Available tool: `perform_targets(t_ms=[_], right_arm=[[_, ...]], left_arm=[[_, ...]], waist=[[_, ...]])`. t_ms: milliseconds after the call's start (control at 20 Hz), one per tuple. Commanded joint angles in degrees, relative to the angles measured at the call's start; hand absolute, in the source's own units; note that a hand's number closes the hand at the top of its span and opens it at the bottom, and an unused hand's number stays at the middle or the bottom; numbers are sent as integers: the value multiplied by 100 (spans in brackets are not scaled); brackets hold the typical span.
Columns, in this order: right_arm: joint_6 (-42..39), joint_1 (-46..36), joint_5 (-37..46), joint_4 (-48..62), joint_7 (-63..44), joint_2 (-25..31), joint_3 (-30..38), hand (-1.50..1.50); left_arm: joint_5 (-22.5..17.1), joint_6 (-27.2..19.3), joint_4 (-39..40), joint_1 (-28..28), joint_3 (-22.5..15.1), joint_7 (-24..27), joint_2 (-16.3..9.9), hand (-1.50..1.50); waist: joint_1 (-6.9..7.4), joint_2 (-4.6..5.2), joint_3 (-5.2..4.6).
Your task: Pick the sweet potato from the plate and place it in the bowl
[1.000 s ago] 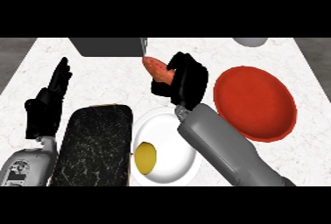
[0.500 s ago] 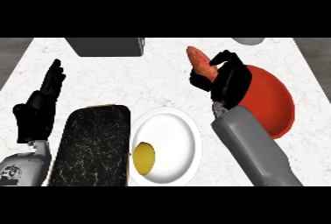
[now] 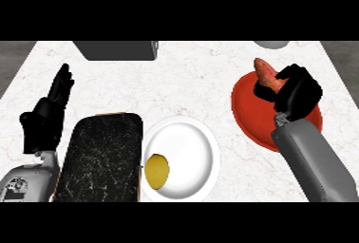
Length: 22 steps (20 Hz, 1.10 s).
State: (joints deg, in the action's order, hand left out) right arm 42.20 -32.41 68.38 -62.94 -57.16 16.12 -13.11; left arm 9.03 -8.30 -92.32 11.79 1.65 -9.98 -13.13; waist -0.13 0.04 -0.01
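I have the orange-red tapered sweet potato (image 3: 266, 75) pinched in my black right hand (image 3: 298, 92), fingers curled round it, held over the red round bowl (image 3: 254, 114). It is off the white round plate (image 3: 193, 142); only lowering and releasing remains, I judge. My left hand (image 3: 45, 116) rests open at the left.

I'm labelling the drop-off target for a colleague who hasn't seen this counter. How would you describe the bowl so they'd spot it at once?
Start at the white marbled counter and look to its right side. There the red bowl sits under the right hand, which holds the sweet potato. It is the only red dish; the white plate beside it holds a yellow item.
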Motion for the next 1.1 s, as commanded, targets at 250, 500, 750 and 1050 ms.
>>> perform_targets(t_ms=[250, 500, 750, 1050], right_arm=[[1278, 21, -1451, 1803, 1616, 191, 1070, 150], [774, -298, -3123, 2128, 3225, 200, 1577, -150], [712, 39, -4289, 2054, 5226, 124, 2070, -150], [838, 16, -5170, 2285, 6633, 50, 2891, -150]], left_arm=[[-70, 155, 141, 373, 105, -116, -27, 0], [125, -37, 234, 140, -118, 134, 265, 0], [203, -24, 186, 109, -157, 166, 260, 0], [0, 195, 173, -41, 155, 335, 48, 0]], waist=[[92, 52, 15], [166, 89, 25], [132, 68, 26], [99, 31, 12]])
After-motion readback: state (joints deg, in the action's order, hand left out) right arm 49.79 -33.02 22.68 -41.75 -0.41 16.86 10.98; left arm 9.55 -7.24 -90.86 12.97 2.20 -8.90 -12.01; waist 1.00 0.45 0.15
